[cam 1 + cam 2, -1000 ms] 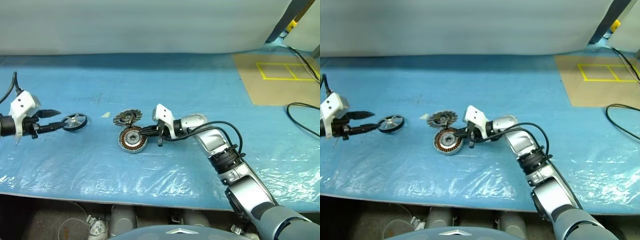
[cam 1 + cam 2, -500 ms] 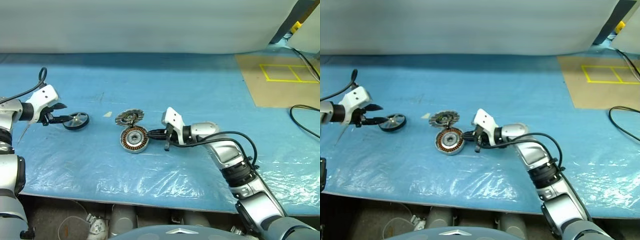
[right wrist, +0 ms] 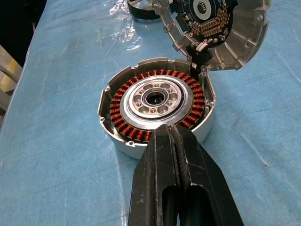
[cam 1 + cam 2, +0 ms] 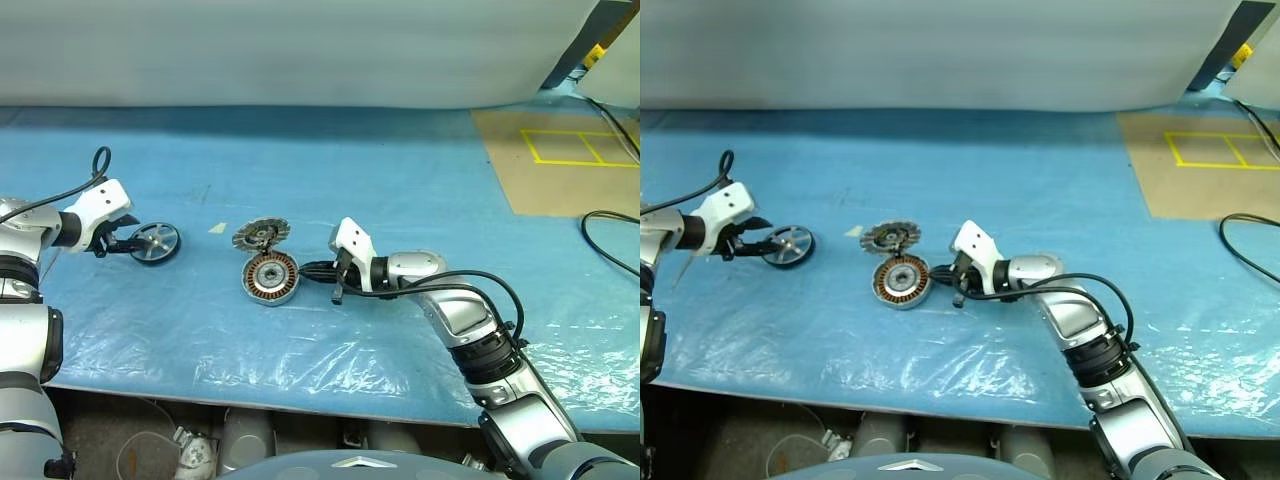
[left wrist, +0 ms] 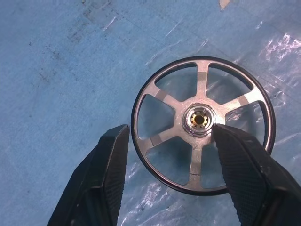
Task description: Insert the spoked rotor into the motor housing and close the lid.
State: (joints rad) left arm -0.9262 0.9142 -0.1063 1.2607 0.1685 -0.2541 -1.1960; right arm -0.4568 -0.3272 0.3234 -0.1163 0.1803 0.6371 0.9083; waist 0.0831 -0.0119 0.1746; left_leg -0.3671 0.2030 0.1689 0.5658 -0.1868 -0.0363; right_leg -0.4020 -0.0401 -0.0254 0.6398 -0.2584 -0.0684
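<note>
Two grippers at work on blue sheet [image 4: 420, 180]. Left gripper [image 5: 167, 141] spread, straddling spoked rotor [image 5: 203, 123] lying flat at far left. Right gripper [image 3: 171, 136] pressed together, tips at near rim of motor housing [image 3: 155, 101], centre. Lid [image 3: 221, 28] tilted open, hinged behind housing.

Thin spoked metal rotor ring [image 4: 153, 242]: on the blue table sheet [image 4: 400, 180], far left.
Round copper-wound motor housing [image 4: 270, 277]: centre, well right of it.
Ribbed silver disc lid [image 4: 260, 234]: just behind, touching the housing.
</note>
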